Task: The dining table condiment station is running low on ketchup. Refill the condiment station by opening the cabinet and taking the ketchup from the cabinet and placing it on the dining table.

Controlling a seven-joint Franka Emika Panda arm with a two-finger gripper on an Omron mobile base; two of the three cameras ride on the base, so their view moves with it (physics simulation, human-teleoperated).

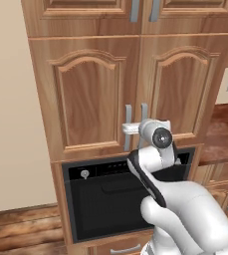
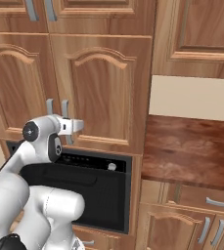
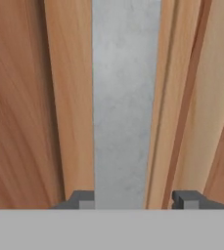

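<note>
1. Hand view, nearest first: the end effector [image 3: 135, 199] shows its two dark fingertips [image 3: 83, 199] standing apart on either side of a grey vertical bar handle [image 3: 125, 107], which runs between them. The jaws are partly closed around the bar; I cannot tell whether they press on it.
2. Left base view: the white arm rises from the lower right and reaches forward, with the end effector [image 1: 128, 129] level with the pair of handles where the two arched doors meet.
3. Right base view: the end effector [image 2: 77, 125] sits at the right-hand door handle [image 2: 65, 117] of the cabinet [image 2: 103, 93].
4. Both cabinet doors are shut, so the ketchup cannot be seen.
5. Below the cabinet sits a black built-in oven [image 1: 115, 194].
6. Farther right, a reddish-brown wood table [image 2: 191, 151] lies beside the cabinet, with smaller cabinets [image 2: 201, 29] below it.
</note>
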